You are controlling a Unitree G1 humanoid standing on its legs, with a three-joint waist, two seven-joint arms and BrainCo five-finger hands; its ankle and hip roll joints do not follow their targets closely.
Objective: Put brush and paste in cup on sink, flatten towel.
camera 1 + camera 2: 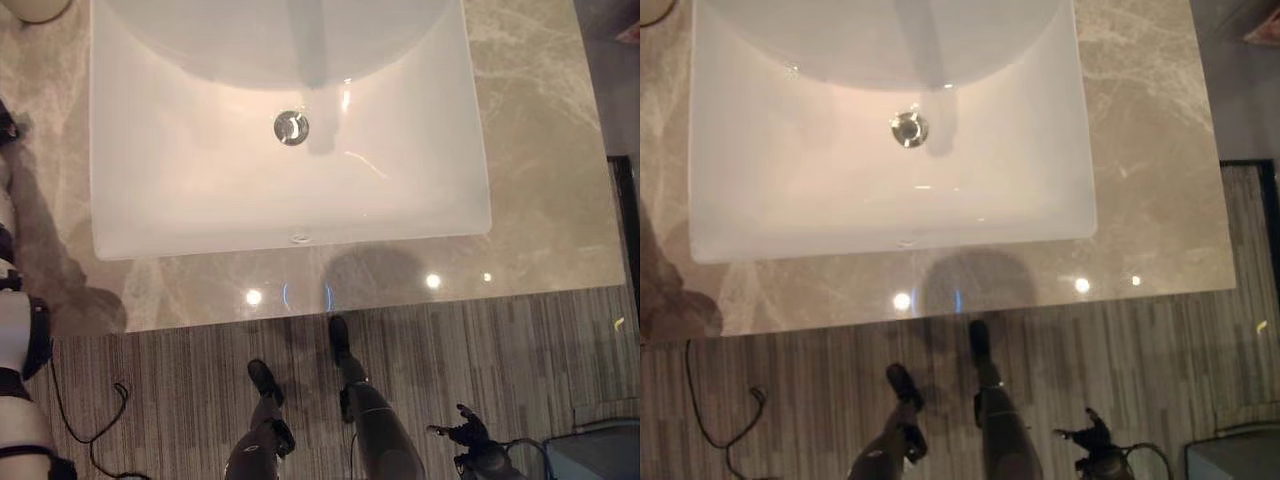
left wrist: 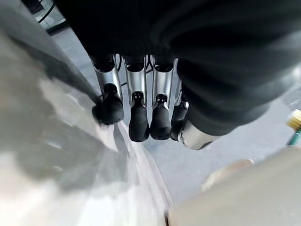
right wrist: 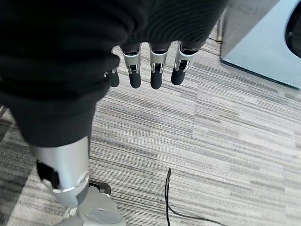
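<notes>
The white rectangular sink (image 1: 180, 215) with a metal drain (image 1: 291, 127) is set in a beige marble counter (image 1: 540, 180) right below me. At the counter's far left corner a white rounded object (image 1: 35, 8) is cut off by the view's edge. My left hand (image 2: 141, 117) is held level just above the counter's left end, fingers relaxed and holding nothing. My right hand (image 1: 468, 432) hangs low over the striped floor, in front of the counter on the right. Its fingers (image 3: 155, 75) are straight and empty.
A bottle with a gold cap (image 2: 295, 123) stands near my left hand. A grey-blue box (image 1: 595, 455) sits on the floor at the lower right. A pinkish thing (image 1: 630, 30) peeks in past the counter's far right corner.
</notes>
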